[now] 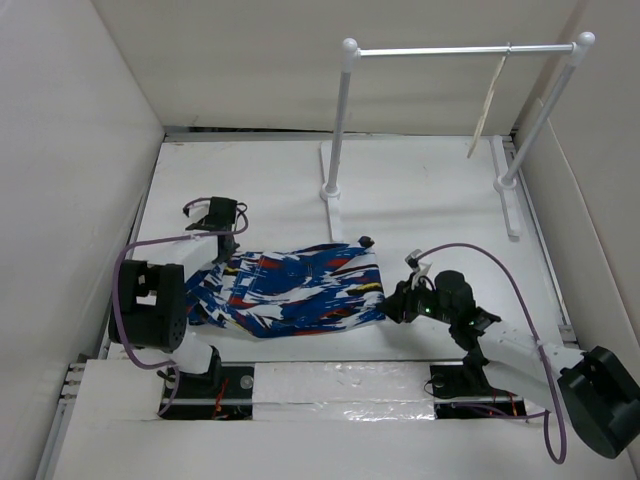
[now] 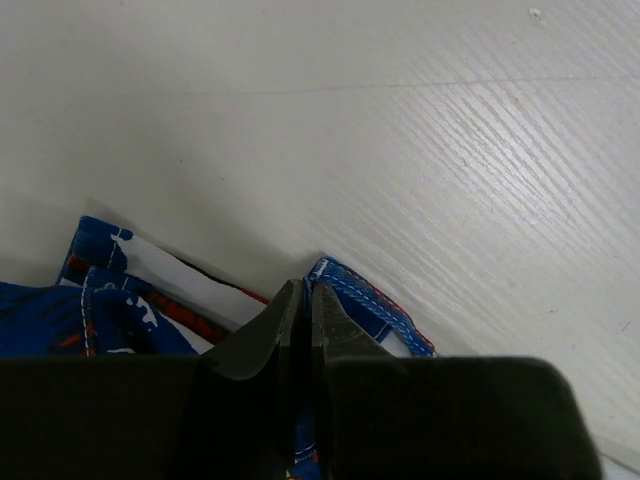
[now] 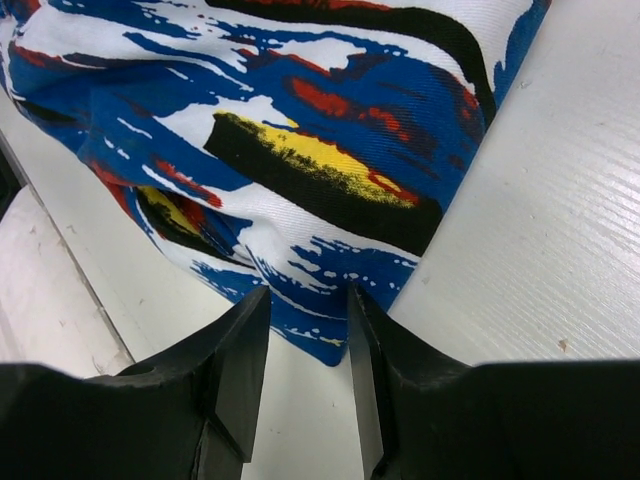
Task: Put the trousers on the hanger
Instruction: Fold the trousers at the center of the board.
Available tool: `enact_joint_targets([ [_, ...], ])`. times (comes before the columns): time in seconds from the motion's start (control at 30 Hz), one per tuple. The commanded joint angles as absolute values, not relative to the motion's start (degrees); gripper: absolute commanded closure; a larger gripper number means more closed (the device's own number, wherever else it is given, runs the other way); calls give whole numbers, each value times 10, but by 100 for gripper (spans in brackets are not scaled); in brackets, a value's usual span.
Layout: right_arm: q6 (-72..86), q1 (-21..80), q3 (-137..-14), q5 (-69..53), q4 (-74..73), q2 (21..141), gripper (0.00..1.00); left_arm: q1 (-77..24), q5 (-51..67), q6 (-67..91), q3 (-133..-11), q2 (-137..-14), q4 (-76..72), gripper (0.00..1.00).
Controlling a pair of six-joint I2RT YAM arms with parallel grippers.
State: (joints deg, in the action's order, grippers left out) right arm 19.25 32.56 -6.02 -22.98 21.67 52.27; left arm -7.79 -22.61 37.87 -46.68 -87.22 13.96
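The trousers [image 1: 300, 285], bright blue with white, red, black and yellow streaks, lie folded flat in the middle of the table. My left gripper [image 1: 226, 252] is at their upper left corner. In the left wrist view my left gripper [image 2: 304, 288] is shut on a blue stitched edge of the trousers [image 2: 370, 300]. My right gripper [image 1: 392, 300] is at their right edge. In the right wrist view it [image 3: 308, 295] stands open, its fingertips either side of a corner of the trousers [image 3: 300, 130]. The pale hanger [image 1: 488, 105] hangs from the rail at the back right.
A white two-post rail stand [image 1: 455, 50] with a metal crossbar stands at the back, its feet [image 1: 332, 200] on the table. White walls close in the left, right and back sides. A taped strip [image 1: 340, 385] runs along the near edge between the arm bases.
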Motion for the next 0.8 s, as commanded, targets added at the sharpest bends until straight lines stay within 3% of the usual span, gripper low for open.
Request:
enact_joint_targets([
  [0.0,187,316,-55,-244,256,530,59,-77,-234,375,-479,-869,135,100],
  [0.2,198,311,-51,-239,250,522,85,-77,-271,395,-476,-809,157,100],
  [0.33,207,311,-48,-237,241,495,95,-77,-298,409,-462,-755,167,100],
  [0.57,208,306,-53,-221,130,387,100,-44,-350,442,-455,-722,199,100],
  [0.77,207,306,-60,-193,6,291,100,76,-289,425,-456,-729,180,100],
])
